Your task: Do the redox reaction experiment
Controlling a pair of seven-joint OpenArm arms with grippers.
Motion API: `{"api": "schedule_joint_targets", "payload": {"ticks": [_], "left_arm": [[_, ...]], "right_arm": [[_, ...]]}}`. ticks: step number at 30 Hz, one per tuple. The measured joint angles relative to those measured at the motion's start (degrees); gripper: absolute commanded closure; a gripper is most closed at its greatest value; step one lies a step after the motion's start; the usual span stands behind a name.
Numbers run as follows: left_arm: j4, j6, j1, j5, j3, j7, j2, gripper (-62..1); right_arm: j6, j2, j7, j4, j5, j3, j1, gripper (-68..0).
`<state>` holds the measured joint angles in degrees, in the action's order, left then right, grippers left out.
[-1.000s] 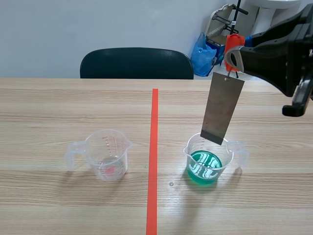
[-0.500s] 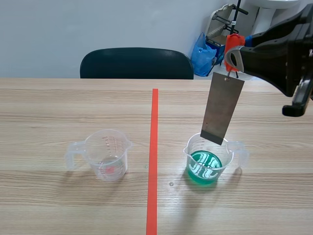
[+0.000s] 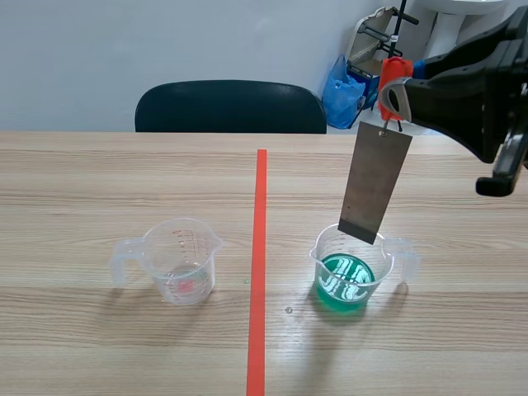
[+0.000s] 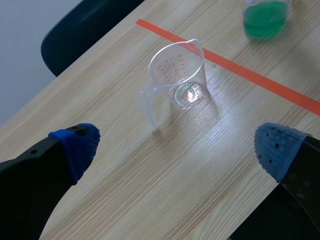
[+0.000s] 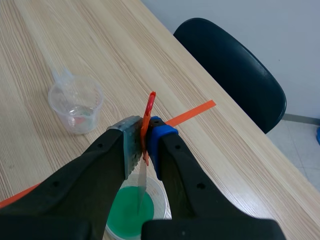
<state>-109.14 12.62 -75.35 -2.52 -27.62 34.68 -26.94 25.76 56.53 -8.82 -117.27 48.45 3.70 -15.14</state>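
A grey metal sheet [image 3: 374,182] hangs from an orange clip [image 3: 390,77] held in my right gripper [image 3: 399,91], which is shut on the clip. The sheet's lower edge hovers just above the rim of a clear beaker with green liquid [image 3: 347,277], right of the red line. Seen from the right wrist, the clip [image 5: 148,117] sits pinched between my fingers, the sheet [image 5: 142,186] edge-on over the green beaker [image 5: 131,209]. A near-empty clear beaker [image 3: 180,260] stands left of the line. My left gripper [image 4: 175,145] is open above the table, that beaker [image 4: 179,80] ahead of it.
A red tape line [image 3: 259,264] runs down the middle of the wooden table [image 3: 82,338]. A dark chair [image 3: 230,106] stands behind the far edge. A blue bag [image 3: 342,89] and a rack lie on the floor beyond.
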Motion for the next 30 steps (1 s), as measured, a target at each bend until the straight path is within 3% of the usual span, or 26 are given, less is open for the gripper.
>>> {"api": "schedule_joint_targets", "payload": {"ticks": [3,5,9,13,16,19,30], "left_arm": [[1.5,0.7,0.0,0.6,0.0,-0.2,-2.2,-62.3],[2.8,1.7,0.9,3.8,0.1,-0.1,-4.0,-62.3],[6.5,8.9,7.0,10.5,0.1,-0.1,-8.2,-62.0],[10.9,17.6,15.1,16.6,1.0,-0.1,-12.6,-33.0],[15.1,23.3,21.4,21.5,4.2,-0.1,-15.5,-21.2],[19.5,26.8,28.1,24.7,8.7,-0.5,-17.2,-16.0],[29.2,27.2,57.7,32.9,33.1,-13.9,-16.4,-5.0]], "right_arm": [[0.3,0.0,0.0,0.0,0.0,0.0,0.0,-0.6],[1.8,0.0,0.0,0.0,0.0,0.0,0.0,-0.6],[2.3,0.0,0.0,0.0,0.0,0.0,0.0,-0.6],[2.3,0.0,0.0,0.0,0.0,0.0,0.0,-0.6],[2.3,0.0,0.0,0.0,0.0,0.0,0.0,-0.6],[2.4,0.0,0.0,0.0,0.0,0.0,0.0,-0.6],[2.4,0.0,0.0,0.0,0.0,0.0,0.0,-0.6]]}}
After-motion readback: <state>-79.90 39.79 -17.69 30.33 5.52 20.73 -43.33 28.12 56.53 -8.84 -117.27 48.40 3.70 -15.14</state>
